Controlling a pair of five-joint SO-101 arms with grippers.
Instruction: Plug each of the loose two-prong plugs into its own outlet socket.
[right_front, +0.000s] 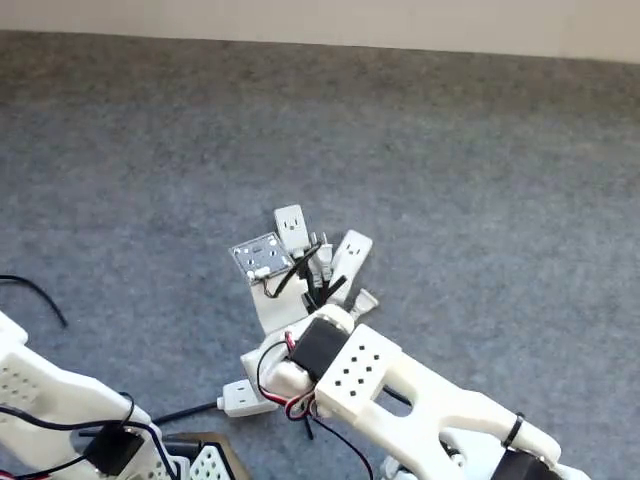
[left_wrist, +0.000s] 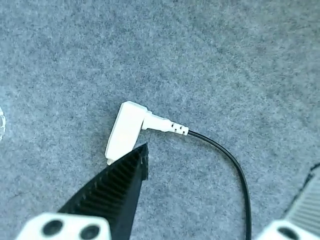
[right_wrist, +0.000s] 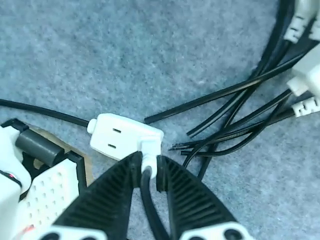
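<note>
The right arm (right_front: 420, 390) looms nearest under the high camera and is the biggest thing there. It stretches across the grey-covered table (right_front: 480, 150) towards the left arm (right_front: 50, 400), which sits low at the near corner. Just beyond the right arm's wrist lies a tangle of white outlets and plugs (right_front: 300, 250) with black leads.

The right claw (right_wrist: 146, 162) is nearly closed. Its two black fingers (right_wrist: 115, 195) pinch the neck of a white plug (right_wrist: 150, 145), whose lead runs back between them. Straight ahead of the fingertips, touching the plug's body, sits a white socket block (right_wrist: 117, 136) with two slots facing up. Its own lead (right_wrist: 45, 112) runs off towards the left arm. The block's long axis lies across the claw's line. The prongs are hidden, so I cannot tell whether they are seated in the block or only butted against it.

The left claw (left_wrist: 225, 170) is spread wide and holds nothing. A second socket block, with a plug (left_wrist: 124, 129) already pushed into its face, lies on its side on the table just past the tip of one finger (left_wrist: 125, 185), almost touching it and not between the jaws. Its body runs roughly in line with that finger, the plug's neck juts sideways towards the open gap, and its cord (left_wrist: 235, 165) curls back from there. The left arm is plainly the nearer to this one. I judge the claw must sidle across until the body falls between the fingers.
</note>
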